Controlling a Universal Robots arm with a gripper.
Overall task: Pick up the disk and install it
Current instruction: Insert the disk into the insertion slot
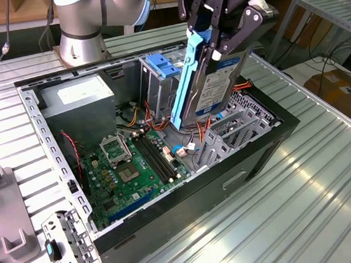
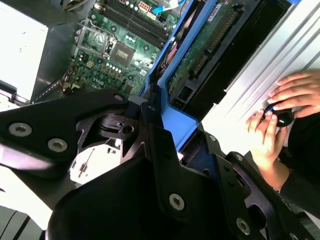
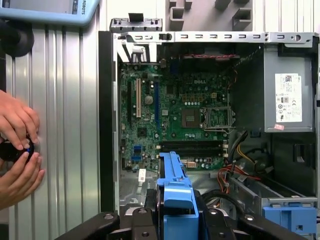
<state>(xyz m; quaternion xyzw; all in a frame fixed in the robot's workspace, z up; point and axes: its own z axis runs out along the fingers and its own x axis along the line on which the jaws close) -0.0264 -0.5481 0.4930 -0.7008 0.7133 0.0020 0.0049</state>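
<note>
Exterior view, L to R: grey moulded fixture point(image 1: 10, 244) on the ribbed aluminium table point(image 1: 305, 206), then a stamped metal bracket point(image 1: 65, 246) w/ small blue tab, just beside the open PC case point(image 1: 171, 218). Inside: boxy grey PSU point(image 1: 77, 94), glossy green motherboard point(image 1: 132, 166), tall perforated metal cage point(image 1: 156, 87) w/ blue latch on top. Just right of the cage, the gripper point(image 1: 209, 39) is clamped on the disk point(image 1: 212, 88). It has a flat dark body in a bright blue plastic carrier point(image 1: 184, 87) and hangs directly below the gripper, long axis steeply upright, leaning slightly. Its lower end is near the red/orange cables point(image 1: 191, 133), btwn the cage and the sheet-metal bay point(image 1: 236, 123). By my read it's edge-on over the case interior, not seated.
</note>
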